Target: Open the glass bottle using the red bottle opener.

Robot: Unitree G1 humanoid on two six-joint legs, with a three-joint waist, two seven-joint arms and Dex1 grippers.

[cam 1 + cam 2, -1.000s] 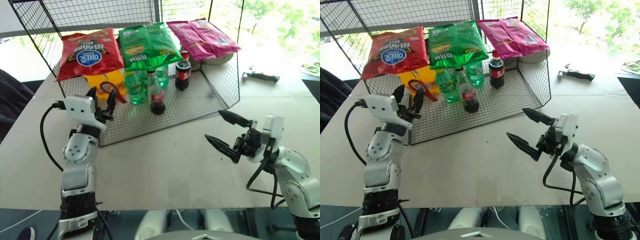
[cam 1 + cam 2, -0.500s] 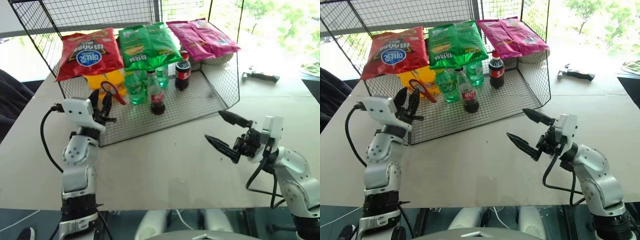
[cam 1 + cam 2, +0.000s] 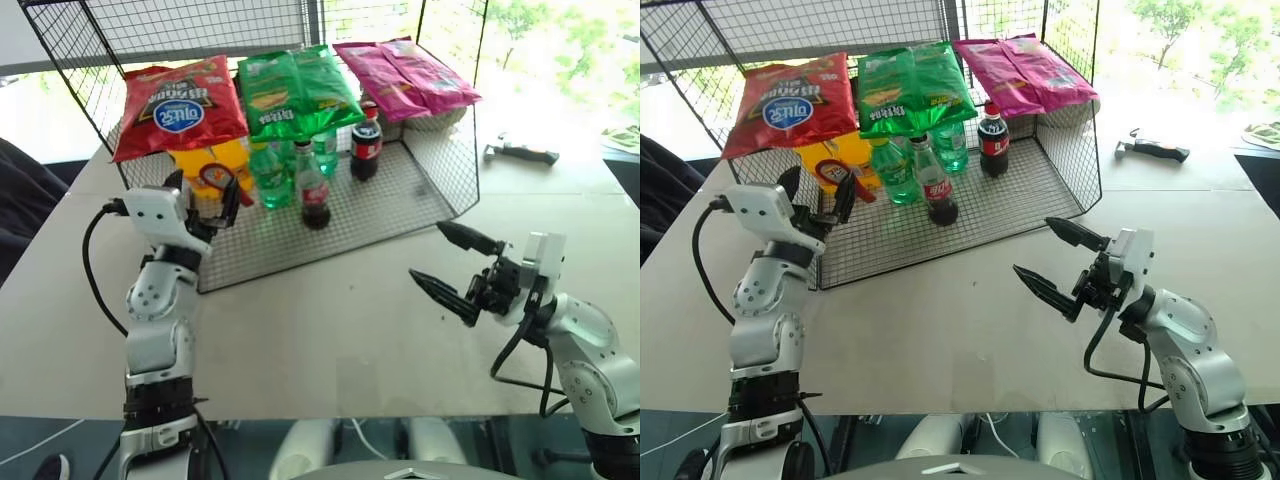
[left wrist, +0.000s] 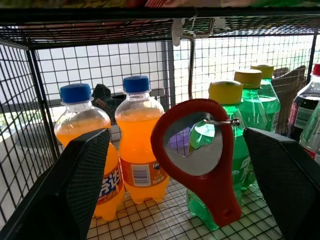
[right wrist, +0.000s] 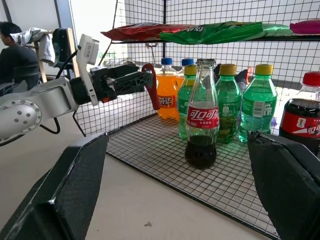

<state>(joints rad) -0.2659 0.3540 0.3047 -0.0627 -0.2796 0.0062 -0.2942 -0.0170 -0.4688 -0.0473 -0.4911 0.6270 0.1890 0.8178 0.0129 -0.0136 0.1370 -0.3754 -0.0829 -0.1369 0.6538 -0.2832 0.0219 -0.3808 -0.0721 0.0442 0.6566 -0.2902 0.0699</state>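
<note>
- We see a black wire-mesh rack (image 3: 440,190) on the pale tabletop (image 3: 330,330), with red, green and pink crisp bags (image 3: 290,85) lying on its upper shelf and plastic bottles of orange, green and dark drink standing on its grid floor.
- The small slim clear glass bottle (image 3: 314,190), with dark drink, a red label and a crown cap, stands upright near the front of that grid floor, apart from the green bottles (image 3: 272,172) behind it.
- Our left gripper (image 3: 205,195) is raised at the rack's front left corner with its two black fingers spread wide and the opener between them, not yet gripped.
- Our right gripper (image 3: 455,265) hovers over bare tabletop in front of the rack, fingers also spread and empty; the glass bottle sits squarely between them in the right wrist view.
- The small flat red bottle opener (image 4: 202,160) hangs from a wire hook inside the rack, ring head up, its long axis running down and slightly slanted.
- We judge the left gripper far the nearer: the opener hangs straight ahead between its open fingers, so the next move calls for closing across the flat handle.
</note>
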